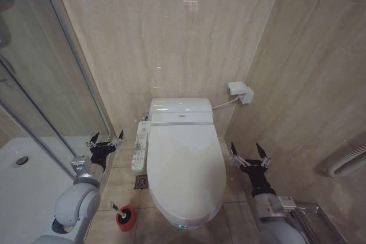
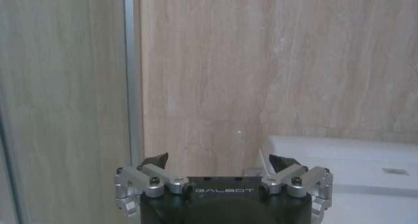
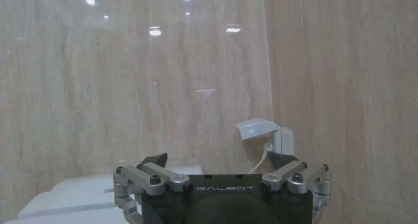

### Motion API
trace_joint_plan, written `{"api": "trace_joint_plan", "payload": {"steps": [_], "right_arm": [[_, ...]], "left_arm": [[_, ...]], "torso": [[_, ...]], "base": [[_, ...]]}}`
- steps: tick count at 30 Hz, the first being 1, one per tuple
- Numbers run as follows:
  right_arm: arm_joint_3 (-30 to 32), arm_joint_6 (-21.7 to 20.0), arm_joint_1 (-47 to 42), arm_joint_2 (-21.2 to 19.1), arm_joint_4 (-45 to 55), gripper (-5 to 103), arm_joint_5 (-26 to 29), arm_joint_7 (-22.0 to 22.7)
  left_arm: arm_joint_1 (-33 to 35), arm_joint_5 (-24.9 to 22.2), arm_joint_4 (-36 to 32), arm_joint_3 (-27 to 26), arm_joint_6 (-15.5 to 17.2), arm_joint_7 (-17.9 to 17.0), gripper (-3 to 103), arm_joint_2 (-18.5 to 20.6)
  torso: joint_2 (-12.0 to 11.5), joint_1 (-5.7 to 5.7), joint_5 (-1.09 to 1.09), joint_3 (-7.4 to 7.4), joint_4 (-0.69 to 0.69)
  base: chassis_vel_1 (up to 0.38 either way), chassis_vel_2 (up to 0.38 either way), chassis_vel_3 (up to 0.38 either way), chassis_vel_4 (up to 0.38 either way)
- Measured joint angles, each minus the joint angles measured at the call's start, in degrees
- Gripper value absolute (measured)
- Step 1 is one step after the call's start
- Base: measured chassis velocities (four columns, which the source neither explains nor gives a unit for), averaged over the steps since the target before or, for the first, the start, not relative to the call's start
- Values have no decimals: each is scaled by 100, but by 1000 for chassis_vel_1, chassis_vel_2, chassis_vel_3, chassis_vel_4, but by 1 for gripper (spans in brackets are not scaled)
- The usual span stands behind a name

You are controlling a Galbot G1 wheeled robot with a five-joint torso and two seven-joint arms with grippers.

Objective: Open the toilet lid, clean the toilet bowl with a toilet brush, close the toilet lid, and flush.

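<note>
The toilet lid is a glossy white oval lying shut over the toilet bowl, which is hidden under it. The toilet brush stands on the floor to the left of the toilet's front, a thin white handle in a small red holder. My left gripper hovers open to the left of the toilet, beside the side control panel. My right gripper hovers open to the right of the lid. In the left wrist view the left gripper faces the wall with the tank at the side. The right gripper also holds nothing.
A glass shower door and white shower tray stand on the left. A floor drain sits by the toilet base. A white wall socket box with a cable is behind the tank, and a white corrugated hose hangs at the right.
</note>
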Motion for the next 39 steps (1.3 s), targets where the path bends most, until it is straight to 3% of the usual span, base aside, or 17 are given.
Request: {"api": "trace_joint_plan", "payload": {"steps": [6, 9, 12, 15, 17, 19, 22, 23, 26, 33, 39], "right_arm": [[0, 0, 0, 0, 0, 100, 0, 0], [0, 0, 0, 0, 0, 100, 0, 0], [0, 0, 0, 0, 0, 100, -1, 0], [0, 0, 0, 0, 0, 100, -1, 0], [0, 0, 1, 0, 0, 100, -1, 0], [0, 0, -1, 0, 0, 100, -1, 0], [0, 0, 0, 0, 1, 100, -1, 0], [0, 0, 0, 0, 1, 100, -1, 0], [0, 1, 0, 0, 1, 100, 0, 0], [0, 0, 0, 0, 0, 100, 0, 0], [-1, 0, 0, 0, 1, 100, -1, 0]], "left_arm": [[107, 202, -356, -22, -128, -41, 100, 48], [386, 686, -1142, -109, -546, -109, 100, 153], [534, 873, -1411, -132, -745, -144, 100, 174], [626, 984, -1345, -97, -935, -168, 100, 143], [688, 1113, -894, 29, -1397, -212, 100, 52], [698, 1136, -728, 62, -1547, -223, 100, 22], [720, 1278, -51, 169, -2268, -224, 100, -65], [720, 1278, -51, 169, -2268, -224, 100, -65], [686, 1346, 285, 229, -2715, -228, 100, -106], [770, 1589, 559, 335, -3084, -574, 100, -154], [877, 1666, 635, 310, -3060, -615, 100, -192]], "torso": [[0, 0, -1, 0, -3], [0, 0, 0, -1, 0], [0, -2, 4, -2, -1], [0, -1, 0, -1, 0], [0, -1, 0, -1, -3], [0, -1, 0, -1, -2], [0, -1, -1, 0, -1], [0, -1, -1, 0, -1], [0, -1, -1, -1, -2], [0, -1, 0, 0, -2], [0, -1, 0, -1, 0]], "base": [[0, 0, 0, 0], [0, 0, 0, 0], [0, 0, 0, 0], [0, 0, 0, 0], [0, 0, 0, 0], [0, 0, 0, 0], [0, 0, 0, 0], [0, 0, 0, 0], [0, 0, 0, 0], [0, 0, 0, 0], [0, 0, 0, 0]]}}
